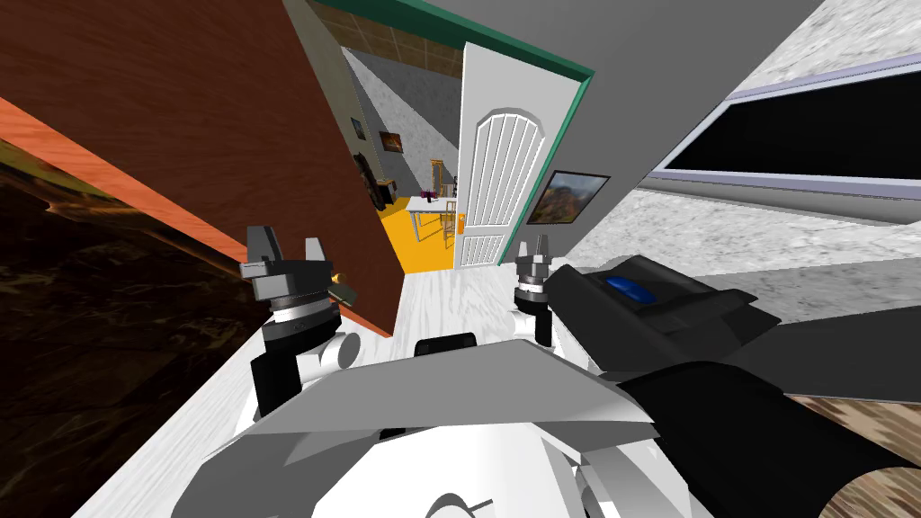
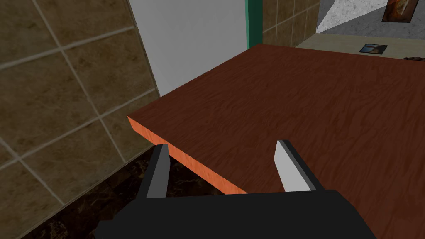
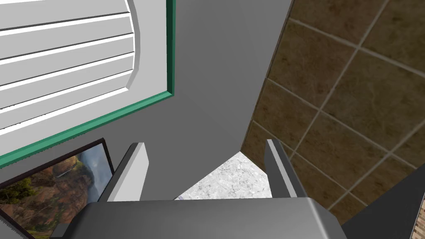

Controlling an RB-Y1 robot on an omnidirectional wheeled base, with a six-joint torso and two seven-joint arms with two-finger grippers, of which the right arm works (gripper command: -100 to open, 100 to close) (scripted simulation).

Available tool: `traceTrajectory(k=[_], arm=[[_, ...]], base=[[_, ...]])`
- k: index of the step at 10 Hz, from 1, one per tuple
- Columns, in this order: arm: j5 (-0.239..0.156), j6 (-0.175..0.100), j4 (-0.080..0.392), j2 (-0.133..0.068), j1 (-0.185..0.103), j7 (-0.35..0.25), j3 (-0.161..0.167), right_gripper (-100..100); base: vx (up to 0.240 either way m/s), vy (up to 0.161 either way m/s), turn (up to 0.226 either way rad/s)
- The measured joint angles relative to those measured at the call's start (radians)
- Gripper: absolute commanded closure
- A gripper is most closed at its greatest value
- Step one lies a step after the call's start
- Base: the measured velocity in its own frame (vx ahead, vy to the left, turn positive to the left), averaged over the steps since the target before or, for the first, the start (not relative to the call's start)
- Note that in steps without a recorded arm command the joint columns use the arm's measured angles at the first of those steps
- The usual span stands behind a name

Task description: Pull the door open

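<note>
— Where is the door it is meant to pull?

— From the head camera, the brown door [image 1: 180, 117] is rising on the robot's left, a big wood-grained slab with its narrow orange edge [image 1: 117, 184] showing. A dark marbled surface [image 1: 99, 315] is lying beyond that edge.

— And the arms?

— The left gripper [image 1: 288, 241] is hovering right against the lower part of the door, its two blades standing apart. A small brassy handle [image 1: 342, 290] is poking out just beside its wrist, on the door side. I cannot tell whether anything is touching it. The right gripper [image 1: 534, 252] is hanging well apart from all that, over the pale floor [image 1: 450, 306], pointing toward a white door [image 1: 490, 180] in a green frame [image 1: 540, 54]. A picture [image 1: 567, 196] is hanging on the grey wall next to that frame.

— What is the left hand's camera giving you?

— The fingers [image 2: 290, 170] are standing wide, clamping nothing. The orange edge is running across the gap between them, so one blade is lying over the wood face and the other over the dark marbled surface past the edge. Whether either blade is touching the wood, I cannot say. A brown tiled surface [image 2: 62, 103] is spreading beyond the door's corner.

— And the right hand's camera?

— Its fingers are spread as well, about a third of the view apart, gripping nothing.
</note>
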Motion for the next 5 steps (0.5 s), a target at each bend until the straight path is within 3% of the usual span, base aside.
traceTrajectory(k=[5], arm=[[0.004, 0.014, 0.094, -0.019, -0.05, -0.001, 0.0, -100]], base=[[0.148, -0.014, 0.023]])
